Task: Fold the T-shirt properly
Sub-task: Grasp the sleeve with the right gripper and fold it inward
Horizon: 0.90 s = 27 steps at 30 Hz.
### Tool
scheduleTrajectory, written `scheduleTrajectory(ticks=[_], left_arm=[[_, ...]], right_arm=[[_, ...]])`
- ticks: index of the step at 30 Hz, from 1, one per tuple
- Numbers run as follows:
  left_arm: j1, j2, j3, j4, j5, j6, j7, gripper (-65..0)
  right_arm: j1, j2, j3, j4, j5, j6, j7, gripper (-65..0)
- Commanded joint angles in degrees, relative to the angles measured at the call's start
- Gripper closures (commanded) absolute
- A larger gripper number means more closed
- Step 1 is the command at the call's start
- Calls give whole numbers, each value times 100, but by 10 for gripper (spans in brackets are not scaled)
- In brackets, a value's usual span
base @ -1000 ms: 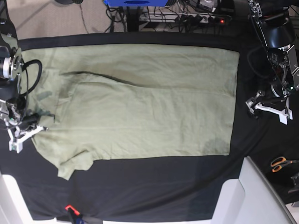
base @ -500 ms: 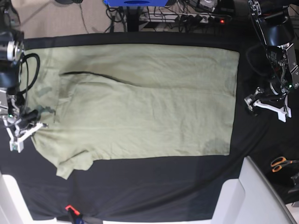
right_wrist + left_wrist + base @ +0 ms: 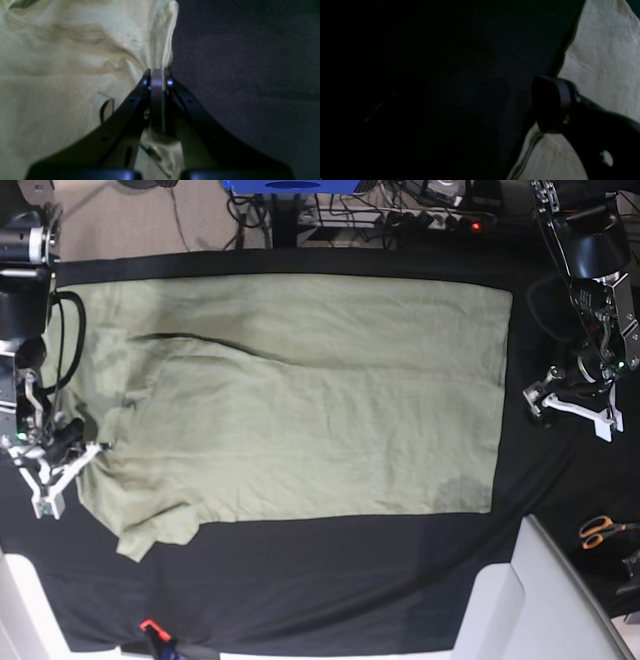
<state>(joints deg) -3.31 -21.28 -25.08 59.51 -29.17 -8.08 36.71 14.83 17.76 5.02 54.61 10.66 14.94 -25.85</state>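
Observation:
The pale green T-shirt (image 3: 300, 400) lies spread flat on the black tablecloth (image 3: 330, 580), collar end at the left and hem at the right. My right gripper (image 3: 57, 472) is at the shirt's left edge, shut on a pinched fold of the T-shirt (image 3: 75, 75). In the right wrist view the right gripper (image 3: 157, 75) has its fingertips pressed together with the cloth rising between them. My left gripper (image 3: 572, 412) rests open on bare tablecloth just right of the hem. One of its fingers (image 3: 551, 107) shows beside the T-shirt's (image 3: 602, 62) edge, holding nothing.
Orange-handled scissors (image 3: 600, 530) lie at the right edge. A white panel (image 3: 545, 600) stands at the front right corner. A small red-tipped tool (image 3: 150, 627) sits at the front edge. Cables and a power strip (image 3: 430, 220) run behind the table.
My right gripper has shifted slightly toward the front and right while holding the shirt's edge, nudging the lower sleeve. The left gripper has barely moved.

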Motion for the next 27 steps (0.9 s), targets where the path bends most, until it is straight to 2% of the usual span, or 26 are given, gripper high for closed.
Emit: scheduleTrajectory(ticks=[1,4,6,10,12,15,20,22,24,27], left_arm=[[-69,-127,-28,102,-50,-14,-88,-650],[-69,-127,-28,102,-50,-14,-88,-650],[-69,-127,-28,102,-50,-14,-88,-650],[-69,-127,-28,102,-50,-14,-88,-650],[-69,-127,-28,102,-50,-14,-88,-650],[-69,-118,-28,93,-50,-14,-88,-650],[-69,-118,-28,93,-50,-14,-88,-650],[-69,-118,-28,93,-50,-14,-88,-650],[-69,-118,-28,93,-50,-14,-88,-650],[-69,-118,-28,93,-50,-14,-88,-650]], right_arm=[[42,92,48,223,38,-13,13,0],[-195,75,426,653,38,5,-312,0],[-309,-57,628,917,38,40,-558,0],[-503,-119,936,1278,38,374,-1042,0],[-573,-251,1076,1348,38,515,-1306,0],[-740,-356,1323,1550,29,532,-1569,0],[-1021,-541,1349,2086,29,480,-1833,-3],[-1039,-550,1349,2288,29,480,-2176,-54],[-1030,-550,1349,2535,29,480,-2413,-168],[-1030,-629,1358,2983,20,480,-2422,-350]])
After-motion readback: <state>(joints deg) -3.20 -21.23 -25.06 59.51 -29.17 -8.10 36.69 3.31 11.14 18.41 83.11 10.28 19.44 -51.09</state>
